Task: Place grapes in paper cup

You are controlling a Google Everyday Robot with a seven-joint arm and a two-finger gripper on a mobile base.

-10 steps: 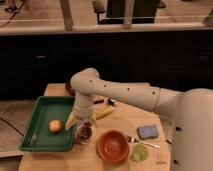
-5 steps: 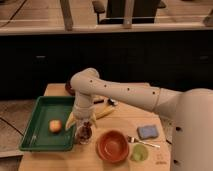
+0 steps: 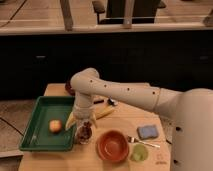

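The grapes, a small dark reddish bunch, are at the front of the wooden table, just right of the green tray. A pale, cup-like shape surrounds them; I cannot tell if it is the paper cup. My gripper points straight down directly above the grapes, at the end of the white arm that reaches in from the right. The gripper hides the top of the bunch.
A green tray at the left holds a round orange-yellow fruit. A banana lies behind the gripper. An orange-red bowl, a fork, a blue sponge and a small green round thing are at the right front.
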